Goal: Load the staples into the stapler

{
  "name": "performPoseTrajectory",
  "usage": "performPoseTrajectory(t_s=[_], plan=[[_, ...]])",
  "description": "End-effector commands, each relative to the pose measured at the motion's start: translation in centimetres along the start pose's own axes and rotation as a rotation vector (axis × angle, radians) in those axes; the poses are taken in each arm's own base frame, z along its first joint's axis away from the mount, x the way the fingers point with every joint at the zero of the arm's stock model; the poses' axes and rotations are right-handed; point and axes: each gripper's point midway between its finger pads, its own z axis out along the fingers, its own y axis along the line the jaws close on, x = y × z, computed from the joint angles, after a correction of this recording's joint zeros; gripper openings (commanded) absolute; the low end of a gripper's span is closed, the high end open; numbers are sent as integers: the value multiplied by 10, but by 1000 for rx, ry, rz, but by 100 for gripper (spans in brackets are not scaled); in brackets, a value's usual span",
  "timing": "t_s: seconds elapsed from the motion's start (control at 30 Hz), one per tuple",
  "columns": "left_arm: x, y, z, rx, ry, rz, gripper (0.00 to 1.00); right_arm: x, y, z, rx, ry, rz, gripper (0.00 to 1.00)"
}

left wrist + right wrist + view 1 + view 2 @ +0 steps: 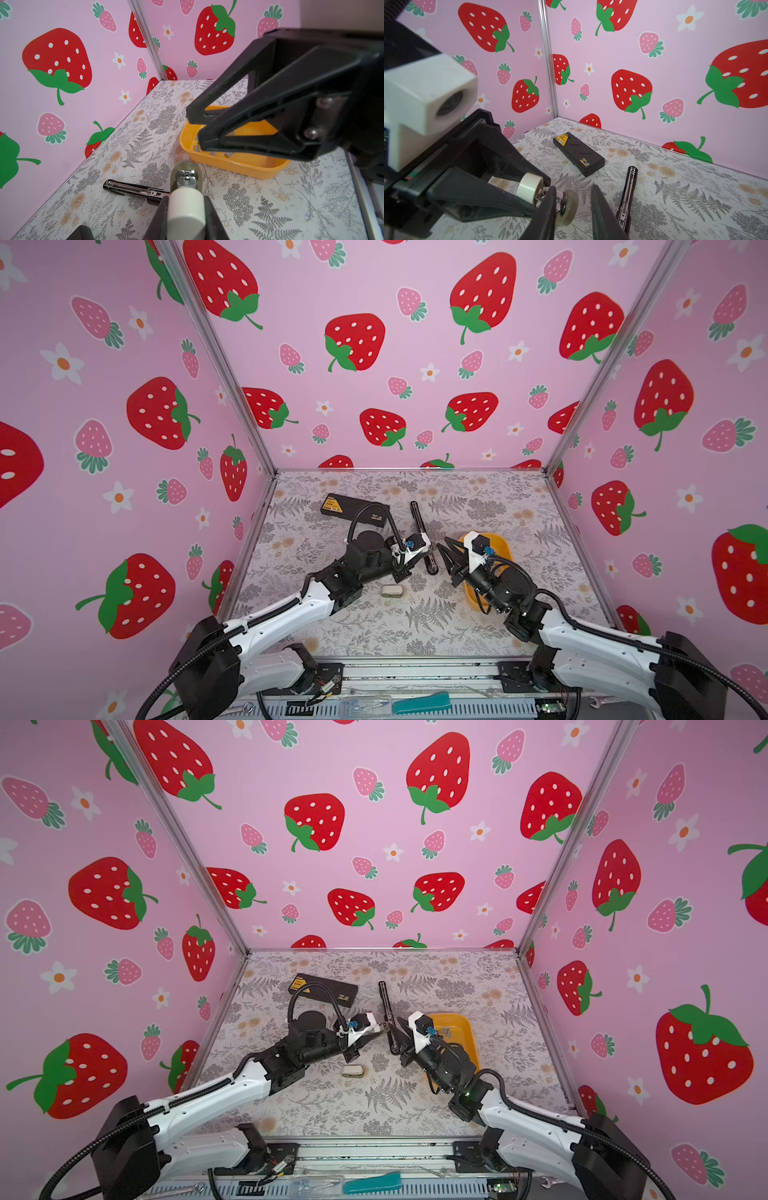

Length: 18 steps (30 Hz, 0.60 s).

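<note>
My left gripper [186, 199] is shut on a small stapler [185, 209] with a white body, held off the table. Its chrome front and translucent end cap [186, 172] stick out past the fingers. In both top views the left gripper [432, 551] [384, 1028] meets my right gripper [448, 543] [398, 1021] at mid-table. The right gripper [572, 199] is open. The stapler's end cap [570, 204] shows just beside one finger, and I cannot tell if they touch. The staples [228, 154] lie as silver strips in a yellow tray [232, 166] [500, 545], behind the right gripper.
A long black stapler [422, 535] [629, 193] lies opened out flat on the table beyond the grippers. A black case [355, 510] [578, 153] sits at the back left. A small grey-white object [392, 591] rests nearer the front. Pink walls close in three sides.
</note>
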Motion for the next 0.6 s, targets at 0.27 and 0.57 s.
performPoseTrajectory(t_s=[0.27, 0.57], plan=[[-27, 1, -8, 16, -87, 15, 0, 26, 1, 24, 13, 81, 14, 26], [-40, 6, -10, 7, -125, 4, 0, 50, -7, 25, 55, 127, 13, 25]])
